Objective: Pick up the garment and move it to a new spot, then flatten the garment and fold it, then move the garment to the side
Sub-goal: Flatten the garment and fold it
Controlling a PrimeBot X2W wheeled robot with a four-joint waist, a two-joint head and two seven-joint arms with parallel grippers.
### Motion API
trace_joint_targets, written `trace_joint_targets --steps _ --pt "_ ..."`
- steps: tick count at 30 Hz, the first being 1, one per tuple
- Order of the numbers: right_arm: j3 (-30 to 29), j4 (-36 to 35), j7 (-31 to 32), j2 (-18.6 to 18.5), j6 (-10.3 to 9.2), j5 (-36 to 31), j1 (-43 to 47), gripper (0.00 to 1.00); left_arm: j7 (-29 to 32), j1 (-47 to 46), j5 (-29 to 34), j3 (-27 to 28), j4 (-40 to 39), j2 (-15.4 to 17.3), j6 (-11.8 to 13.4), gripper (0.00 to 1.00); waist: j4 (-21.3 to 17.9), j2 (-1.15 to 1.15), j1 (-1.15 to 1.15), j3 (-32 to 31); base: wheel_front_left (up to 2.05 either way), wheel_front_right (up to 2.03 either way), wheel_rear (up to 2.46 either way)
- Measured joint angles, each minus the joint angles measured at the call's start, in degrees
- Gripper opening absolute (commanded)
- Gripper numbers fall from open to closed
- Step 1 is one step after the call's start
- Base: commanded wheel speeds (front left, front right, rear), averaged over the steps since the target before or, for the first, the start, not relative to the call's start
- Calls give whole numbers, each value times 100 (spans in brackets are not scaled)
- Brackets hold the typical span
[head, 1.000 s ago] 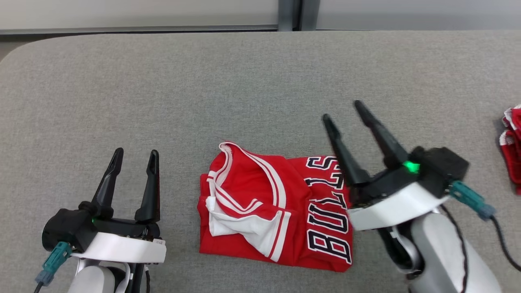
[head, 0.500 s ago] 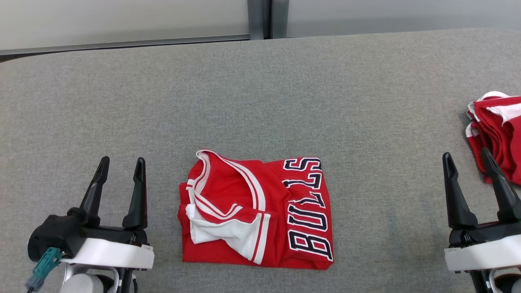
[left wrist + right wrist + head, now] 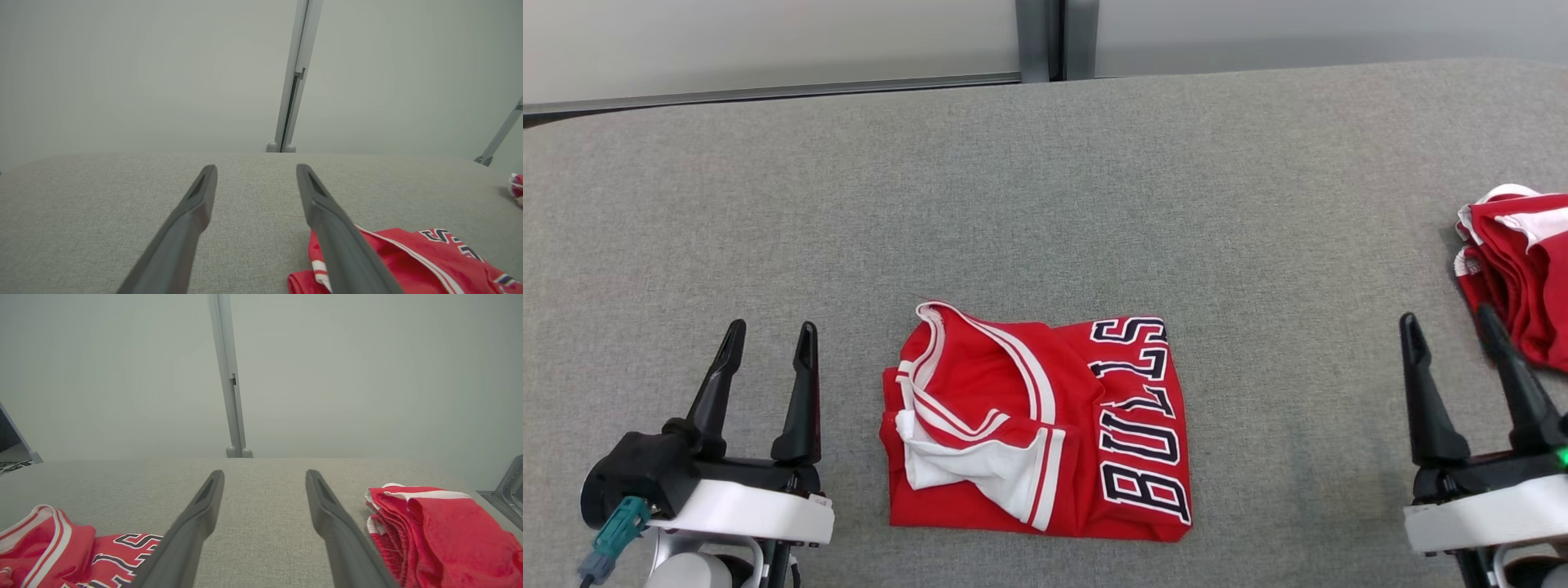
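Note:
The garment [image 3: 1037, 425] is a red jersey with white trim and dark lettering, folded into a rough square on the grey table, near its front middle. It also appears at the lower right of the left wrist view [image 3: 408, 261] and the lower left of the right wrist view [image 3: 61, 555]. My left gripper [image 3: 766, 336] stands open to the left of the garment, apart from it, with nothing between its fingers. Far to the garment's right, my right gripper [image 3: 1448, 325] is open and empty too.
A stack of red and white folded clothes [image 3: 1519, 261] lies at the table's right edge, close beside my right gripper's fingertips [image 3: 441, 535]. The grey cloth-covered table [image 3: 1045, 180] stretches back to a pale wall with a grey upright post [image 3: 1039, 39].
My right gripper has drawn away from the garment's right edge to the far right of the table, near the stack. The camera shifted at first, then held still. The garment lies unmoved.

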Motion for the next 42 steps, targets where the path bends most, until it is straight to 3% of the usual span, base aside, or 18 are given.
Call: trace_joint_targets --steps 1,2,3,14,29,34,39,40,41,42 --pt "66 51 31 10 0 13 1 100 2 -2 0 -10 -12 2 0 100 13 0 0 2 0 0 0" --pt "178 142 110 14 0 12 3 40 7 -8 0 -24 -22 7 -1 100 28 0 0 7 0 0 0" --pt "336 244 127 23 0 32 10 0 12 -23 0 -44 -29 8 -2 100 55 0 0 12 0 0 0" --pt "2683 1828 92 370 0 660 -615 0 -59 -289 11 -276 2 -127 -51 100 535 0 0 174 0 0 0" --pt "4522 2626 730 437 -3 1449 -1820 0 -176 -717 -7 -300 187 -290 -159 100 933 0 0 603 0 0 0" --pt "4689 2373 694 287 -1 1240 -2045 0 -186 -719 -21 -267 253 -318 -180 100 942 0 0 612 0 0 0" --pt "4218 1521 645 48 0 1022 -2047 0 -186 -689 -12 -171 288 -315 -203 100 770 0 0 519 0 0 0" --pt "4054 1381 635 7 0 1004 -1974 19 -186 -681 1 -175 301 -312 -203 100 740 0 0 492 0 0 0" --pt "3838 1232 573 -18 0 955 -1884 45 -187 -670 5 -163 312 -302 -202 100 709 0 0 463 0 0 0" --pt "3612 1077 543 -37 0 934 -1789 95 -187 -650 16 -157 318 -290 -200 100 680 0 0 428 0 0 0"
